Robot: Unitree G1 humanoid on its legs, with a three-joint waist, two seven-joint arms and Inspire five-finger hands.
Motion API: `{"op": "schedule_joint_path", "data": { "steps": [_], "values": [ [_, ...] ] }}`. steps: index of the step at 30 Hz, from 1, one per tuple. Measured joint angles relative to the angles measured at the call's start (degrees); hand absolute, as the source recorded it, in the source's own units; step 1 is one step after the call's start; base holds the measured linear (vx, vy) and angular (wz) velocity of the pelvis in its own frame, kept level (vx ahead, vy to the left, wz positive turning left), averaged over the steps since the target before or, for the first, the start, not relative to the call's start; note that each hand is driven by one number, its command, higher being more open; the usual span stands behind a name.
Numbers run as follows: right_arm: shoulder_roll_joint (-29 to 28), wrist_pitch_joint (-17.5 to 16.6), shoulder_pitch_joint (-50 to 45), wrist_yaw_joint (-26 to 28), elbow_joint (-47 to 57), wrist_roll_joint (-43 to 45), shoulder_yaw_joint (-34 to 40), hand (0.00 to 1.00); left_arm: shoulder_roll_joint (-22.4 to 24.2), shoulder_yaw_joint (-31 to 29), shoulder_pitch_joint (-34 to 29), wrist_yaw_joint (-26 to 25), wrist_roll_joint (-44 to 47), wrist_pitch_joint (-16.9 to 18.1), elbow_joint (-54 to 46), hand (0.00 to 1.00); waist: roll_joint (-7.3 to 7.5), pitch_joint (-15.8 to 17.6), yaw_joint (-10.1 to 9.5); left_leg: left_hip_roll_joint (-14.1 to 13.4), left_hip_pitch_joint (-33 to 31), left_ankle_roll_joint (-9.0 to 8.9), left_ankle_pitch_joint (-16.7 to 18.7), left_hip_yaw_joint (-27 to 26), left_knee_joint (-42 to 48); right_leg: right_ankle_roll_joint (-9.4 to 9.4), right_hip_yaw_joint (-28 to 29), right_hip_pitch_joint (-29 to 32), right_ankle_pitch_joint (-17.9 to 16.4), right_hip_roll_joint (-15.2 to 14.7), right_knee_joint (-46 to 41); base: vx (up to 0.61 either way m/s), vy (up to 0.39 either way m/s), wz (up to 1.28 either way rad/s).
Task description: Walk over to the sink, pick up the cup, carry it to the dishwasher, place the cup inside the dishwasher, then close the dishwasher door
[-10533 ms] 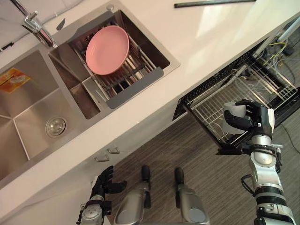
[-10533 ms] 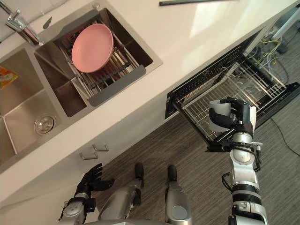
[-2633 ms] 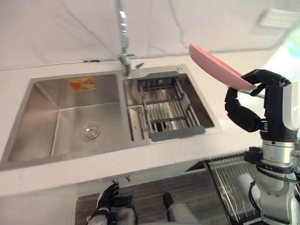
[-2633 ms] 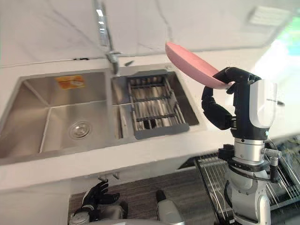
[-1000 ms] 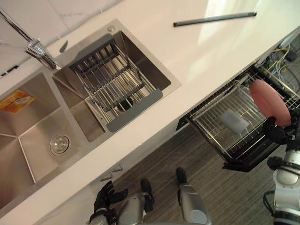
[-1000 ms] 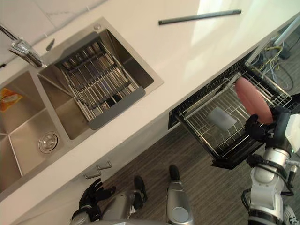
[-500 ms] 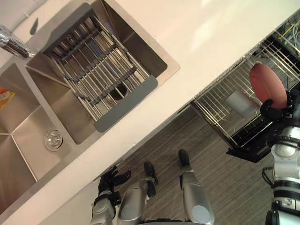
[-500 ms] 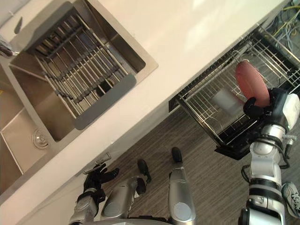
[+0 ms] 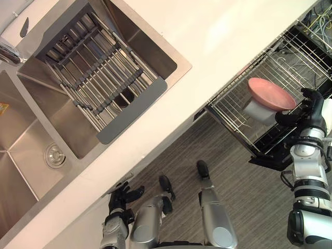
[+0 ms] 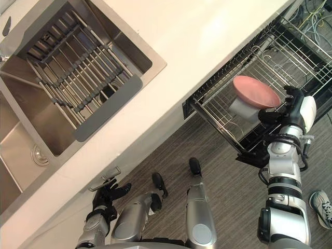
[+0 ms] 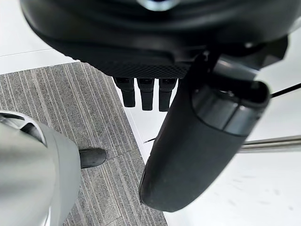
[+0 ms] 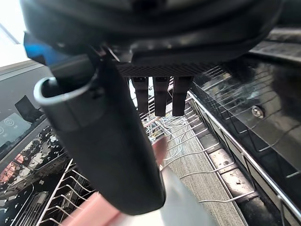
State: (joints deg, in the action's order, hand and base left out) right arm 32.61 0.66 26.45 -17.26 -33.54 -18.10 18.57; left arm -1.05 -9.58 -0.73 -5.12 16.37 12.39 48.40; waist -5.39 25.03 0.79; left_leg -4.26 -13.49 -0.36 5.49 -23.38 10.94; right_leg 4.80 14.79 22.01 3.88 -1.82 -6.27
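Plate [image 9: 271, 93] atop cup [image 9: 258, 111] in rack [image 9: 232, 108]
My right hand [image 9: 312, 104] is spread beside the plate; I should back out level, clear of its rim.

a pink plate [image 10: 255, 91] lies tilted on top of a pale cup [image 10: 241, 110] in the pulled-out wire dishwasher rack [image 10: 220, 118], which sticks out from under the white counter [image 10: 207, 41]. the right hand [image 10: 290, 106] hangs just beside the plate's rim with its dark fingers [image 10: 270, 115] pointing toward the cup. the left hand [image 10: 106, 194] hangs low by the cabinet front with loose, spread fingers, a slatted grey rack [image 10: 78, 78] sits in the steel sink [image 10: 155, 65], and a person's shoe [image 10: 321, 206] stands on the striped floor [image 10: 228, 192].
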Motion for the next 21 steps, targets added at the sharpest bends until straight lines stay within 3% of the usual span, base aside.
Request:
{"op": "schedule_joint_path", "data": {
  "steps": [9, 13, 21],
  "values": [
    [-4.42, 0.18, -8.57, -0.83, 16.15, -0.05, -0.31, 0.90, -0.50, -0.69, -0.28, -1.14, 0.45, -0.30, 0.75, 0.90, 1.24, 0.68, 0.60, -0.06, 2.73, -0.25, 0.16, 1.61, -0.48, 0.18, -0.27, -4.01, 1.42, 0.70, 2.56, 0.02, -0.021, -0.01],
    [-10.32, -1.84, -13.58, -1.32, 21.85, 1.00, 3.77, 0.90, -0.75, -1.60, -0.71, -0.83, 0.12, -0.61, 0.45, 0.90, 2.55, 0.64, 1.31, 0.58, 3.98, -0.29, 0.21, 2.65, -0.74, -0.41, -1.07, -6.61, 1.33, -0.13, 6.06, -0.04, 0.002, 0.06],
    [-18.03, -5.70, -25.98, -0.78, 23.41, 14.45, 13.37, 0.90, -2.02, -5.38, -2.88, 1.58, -2.02, -2.37, 0.18, 0.90, 4.81, -0.85, 1.80, -0.18, 6.34, -0.75, 0.55, 3.27, -0.94, -0.45, -2.15, -8.96, 1.60, 0.35, 6.11, 0.04, -0.019, 0.01]
  ]
}}
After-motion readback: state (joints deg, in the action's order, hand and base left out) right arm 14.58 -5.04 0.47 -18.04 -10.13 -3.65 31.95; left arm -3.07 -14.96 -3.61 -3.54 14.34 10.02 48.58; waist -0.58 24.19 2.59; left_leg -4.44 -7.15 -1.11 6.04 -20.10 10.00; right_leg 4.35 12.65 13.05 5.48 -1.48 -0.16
